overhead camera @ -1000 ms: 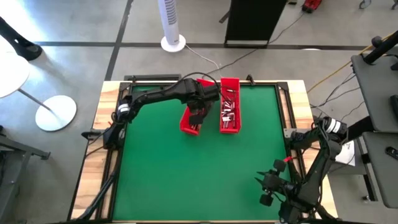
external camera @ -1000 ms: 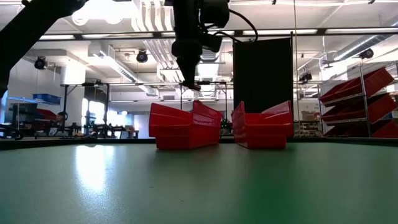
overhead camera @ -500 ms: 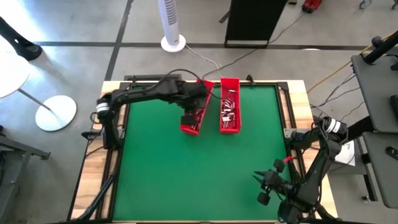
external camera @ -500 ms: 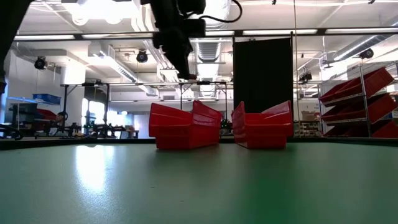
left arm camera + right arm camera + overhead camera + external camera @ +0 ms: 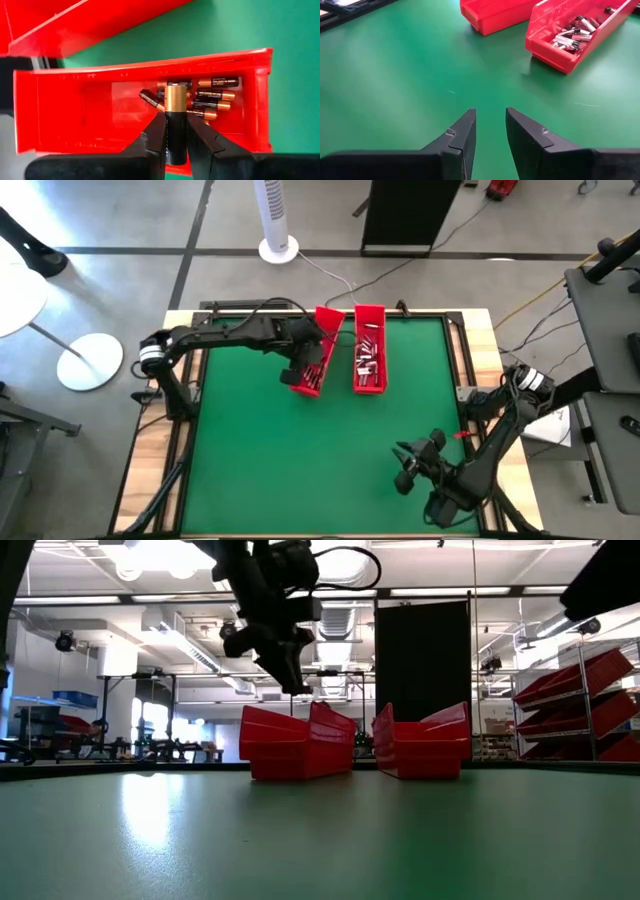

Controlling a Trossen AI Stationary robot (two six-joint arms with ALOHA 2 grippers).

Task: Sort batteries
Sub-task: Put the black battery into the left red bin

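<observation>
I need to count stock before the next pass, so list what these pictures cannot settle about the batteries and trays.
- High view: batteries in the right long red plastic tray are too small to count.
- Low view: both trays' walls hide their contents.
- Left wrist view: the left claw and its held black-and-copper cylindrical battery cover part of the loose battery pile.
- Right wrist view: the picture's edge cuts off the far tray.

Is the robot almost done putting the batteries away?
Not yet. A few batteries already lie in the left tray. The left end effector holds one battery above it. Many more wait in the right tray. The right end effector hangs empty.
</observation>
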